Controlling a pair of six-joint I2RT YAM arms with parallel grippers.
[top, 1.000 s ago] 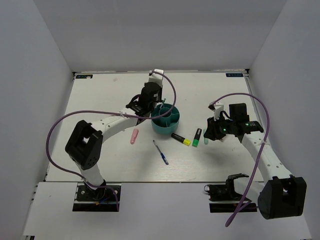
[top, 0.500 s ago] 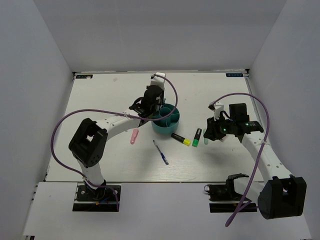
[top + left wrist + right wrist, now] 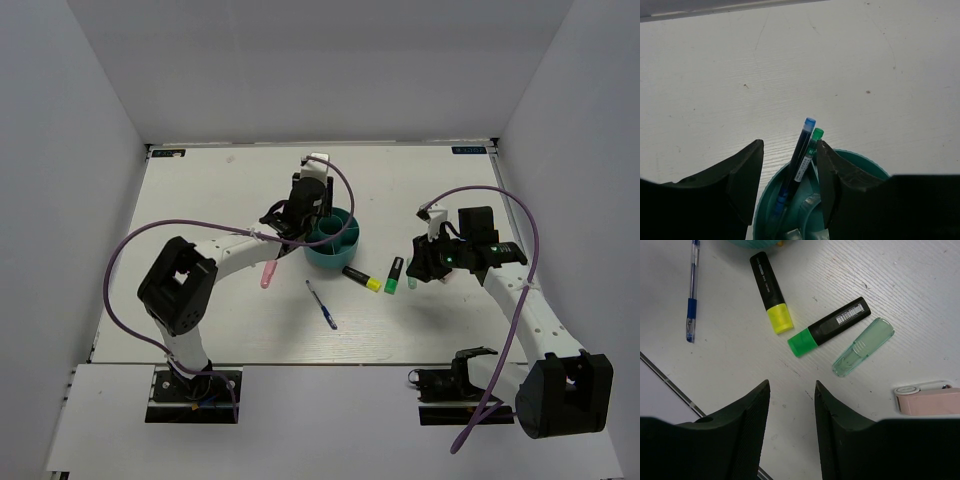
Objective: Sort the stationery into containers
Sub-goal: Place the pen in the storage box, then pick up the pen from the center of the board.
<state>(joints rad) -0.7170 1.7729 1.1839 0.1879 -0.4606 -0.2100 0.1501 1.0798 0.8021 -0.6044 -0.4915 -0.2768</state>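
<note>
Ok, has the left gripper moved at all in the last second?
Yes. In the top view the left gripper has shifted slightly downward, over the left rim of the teal organizer, which stayed put.

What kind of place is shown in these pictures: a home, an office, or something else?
Probably a robot test cell in a lab: a white table boxed in by plain white walls, a left arm and right arm bolted at its near edge, and markers beside a teal organizer.
</note>
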